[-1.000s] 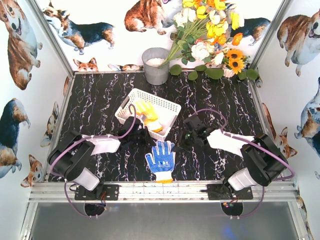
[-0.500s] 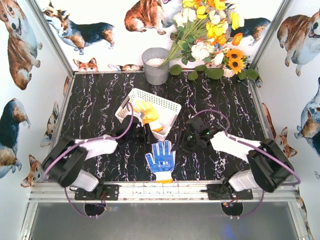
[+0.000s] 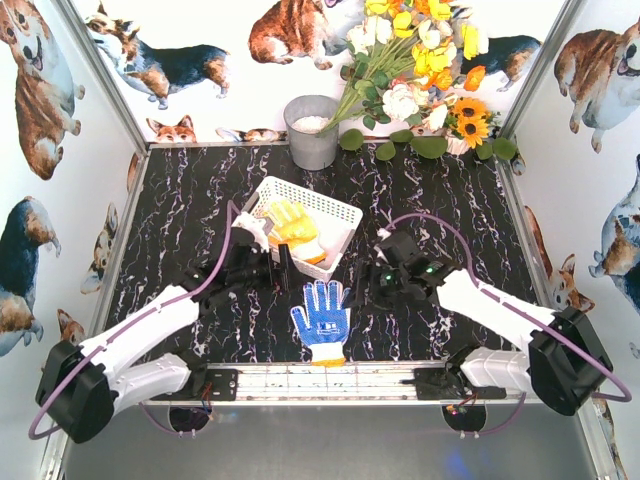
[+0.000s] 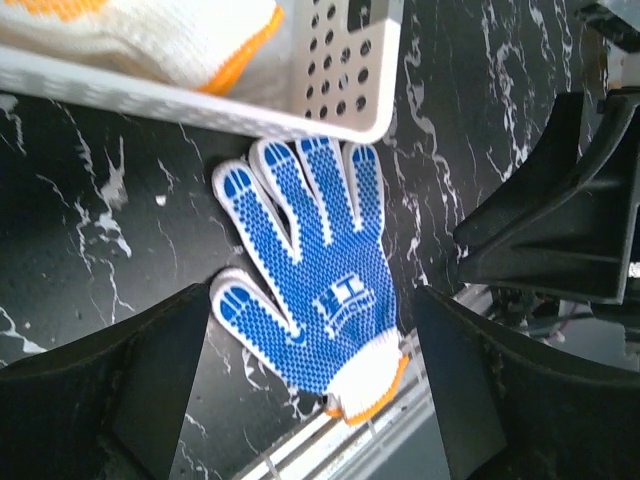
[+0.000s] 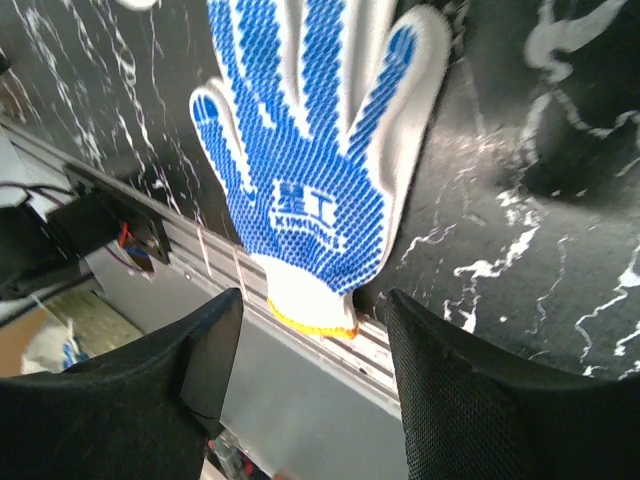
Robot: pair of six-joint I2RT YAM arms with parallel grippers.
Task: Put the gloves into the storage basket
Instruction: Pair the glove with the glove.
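A white glove with a blue dotted palm [image 3: 322, 318] lies palm up near the table's front edge, its orange cuff over the metal rail. It shows under both wrist cameras [image 4: 320, 290] [image 5: 310, 170]. The white lattice storage basket [image 3: 338, 208] stands just behind it and holds a yellow glove [image 3: 293, 225]. The left wrist view shows a white glove with an orange cuff [image 4: 170, 35] inside the basket wall [image 4: 330, 60]. My left gripper [image 3: 283, 266] [image 4: 315, 400] hovers open left of the blue glove. My right gripper [image 3: 378, 288] [image 5: 310, 385] hovers open on its right. Neither holds anything.
A round grey metal bucket [image 3: 312, 130] and a bunch of flowers [image 3: 420, 70] stand at the back. An aluminium rail [image 3: 250, 378] runs along the table's front edge. The right arm's black gripper body [image 4: 560, 220] is close by in the left wrist view.
Both grippers have gone from shut to open. Both arms have stretched out over the table, raising the grippers either side of the blue-palmed glove.
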